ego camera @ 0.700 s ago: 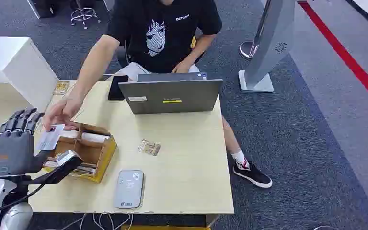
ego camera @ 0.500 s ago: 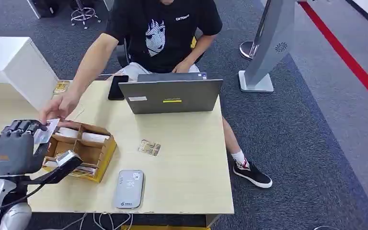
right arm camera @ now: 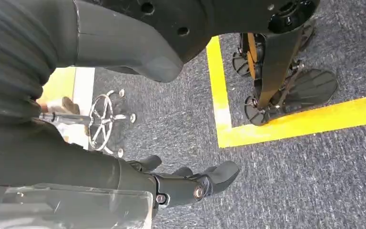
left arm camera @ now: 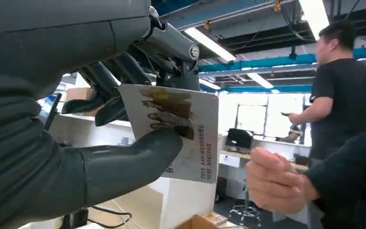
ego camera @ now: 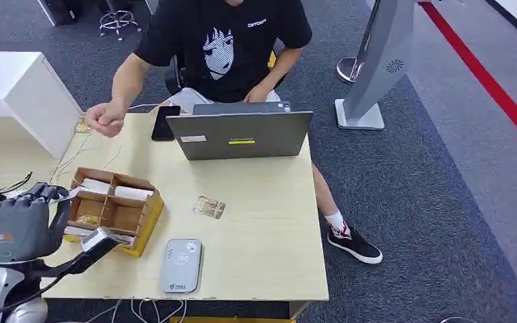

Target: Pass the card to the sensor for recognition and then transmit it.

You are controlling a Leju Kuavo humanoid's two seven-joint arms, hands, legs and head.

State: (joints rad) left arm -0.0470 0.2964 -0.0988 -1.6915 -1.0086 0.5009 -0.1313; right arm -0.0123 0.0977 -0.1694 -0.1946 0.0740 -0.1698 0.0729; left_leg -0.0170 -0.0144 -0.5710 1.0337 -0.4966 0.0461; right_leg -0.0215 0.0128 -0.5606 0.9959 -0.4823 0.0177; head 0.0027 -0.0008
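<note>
Left hand (left arm camera: pixel 100 143) pinches the card (left arm camera: pixel 176 133) between thumb and fingers, off the counter's (ego camera: pixel 262 202) left edge. Right hand (right arm camera: pixel 190 183) hangs, fingers loosely apart, holding nothing. Reader (ego camera: pixel 181 265) lies at the near edge. Risk: shallow pinch, card may slip during the swing across.

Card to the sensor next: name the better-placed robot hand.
Left. The left robot hand already holds the card at the table's left edge, beside the box. The right robot hand hangs over the floor.

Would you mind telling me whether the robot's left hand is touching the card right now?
Touching. In the left wrist view the left hand pinches the card, its thumb lying across the card's face with darker fingers behind it.
</note>
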